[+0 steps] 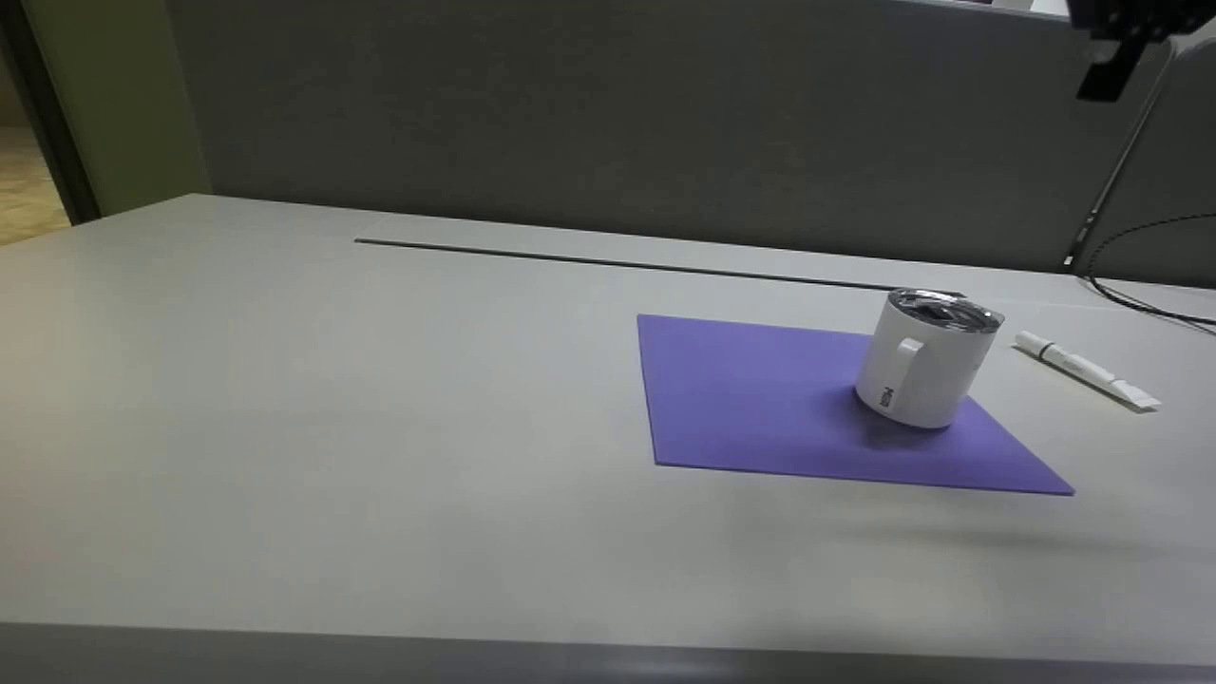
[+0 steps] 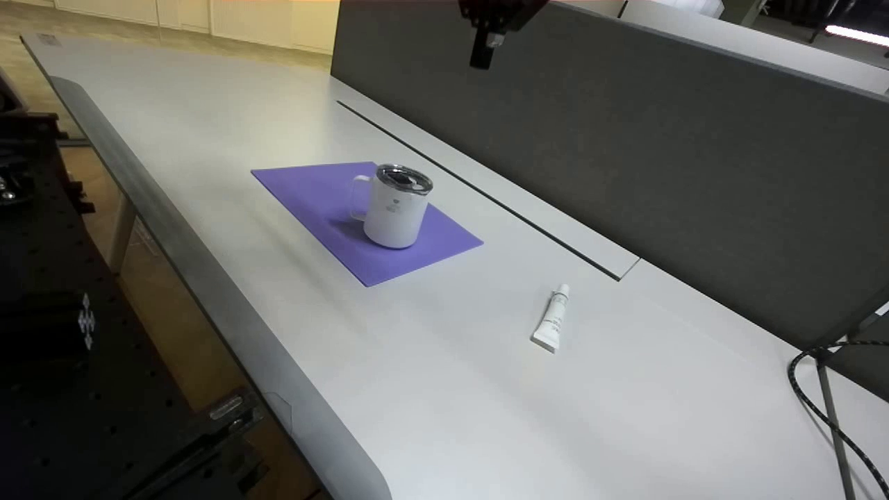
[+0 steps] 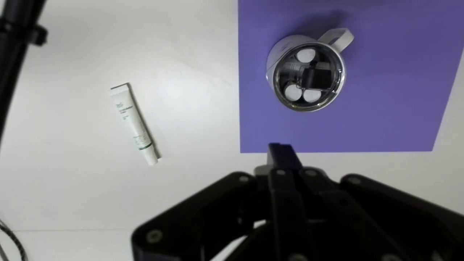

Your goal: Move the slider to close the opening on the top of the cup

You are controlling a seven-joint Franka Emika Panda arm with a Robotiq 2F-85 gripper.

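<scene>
Your black two-fingered end effector (image 3: 281, 148): closed, above the pale grey surface (image 3: 195, 119). At its twelve-to-one o'clock in your wrist view: one white cylindrical mug (image 3: 305, 71), transparent lid (image 3: 289, 75) with black rectangular slider (image 3: 316, 79), upright on a purple rectangular mat (image 3: 391, 90), handle (image 3: 346, 40) toward one-thirty. At nine o'clock: one white slender tube (image 3: 132, 121), lying flat.

Ext views angled down across tbl (image 1: 380, 427) twd partition (image 1: 570, 114), wrist view near-overhead, closer, all sharing cup (image 1: 931, 366) & mat (image 1: 750, 394)

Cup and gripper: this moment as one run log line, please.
gripper: shut, empty, apart from cup; cup: upright on purple mat; lid: on, open or closed unclear
</scene>
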